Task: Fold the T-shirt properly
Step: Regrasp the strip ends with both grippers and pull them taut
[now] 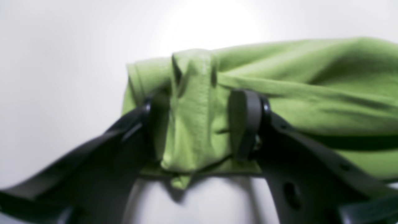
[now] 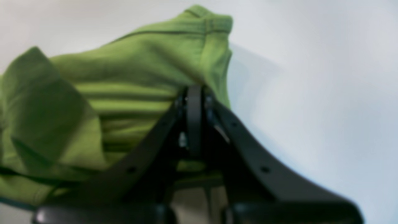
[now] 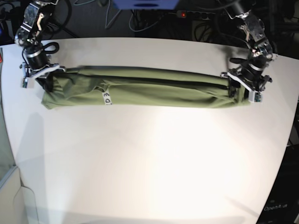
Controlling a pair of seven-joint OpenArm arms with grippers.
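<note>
Base view: left pincer (image 3: pixel 244 87) is part open around one T-shirt end, right pincer (image 3: pixel 41 77) holds the other.

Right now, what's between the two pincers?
In the base view, only the T-shirt lies between the left pincer and the right pincer, stretched in a long folded band with a small white tag.

robotics lab/test bench: plain white worktable (image 3: pixel 154 154), tangled cables (image 3: pixel 121 16) and a power strip w/ red light (image 3: pixel 191 14) behind it, dark equipment at the rear edge.
</note>
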